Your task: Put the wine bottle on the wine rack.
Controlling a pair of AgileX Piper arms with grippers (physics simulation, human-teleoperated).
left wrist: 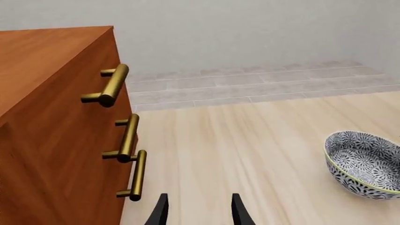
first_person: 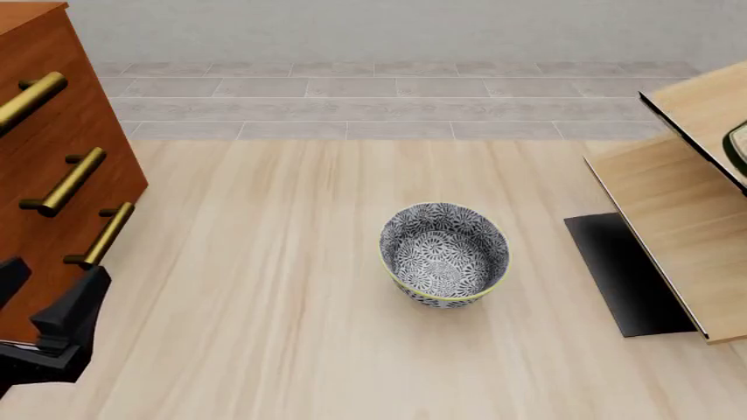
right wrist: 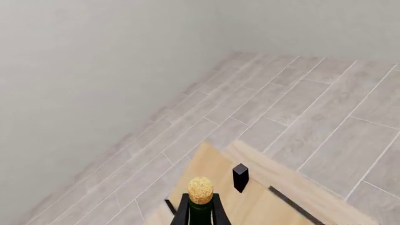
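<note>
- Right gripper (right wrist: 201, 213) has its jaws pinching the neck of the wine bottle (right wrist: 201, 206), cork up, high above the floor in the right wrist view.
- In front view a dark green sliver at the right edge, over the wine rack (first_person: 671, 206), may be the bottle; can't be sure.
- Left gripper (left wrist: 198, 208) is idle by the drawer cabinet (left wrist: 50, 131), jaws spread, nothing between them.
- Bowl (first_person: 445, 254) sits mid-table.
- Looks like carrying's mostly done; lowering and release are left.

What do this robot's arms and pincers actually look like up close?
Little of them shows. The left pincer ends in two slim, matte black fingers tapering to blunt tips; from the front it is a blocky, angular black shape. The right pincer shows only as thin black fingers. No cables, markings or coloured parts are visible, and the arms behind them are out of view.
</note>
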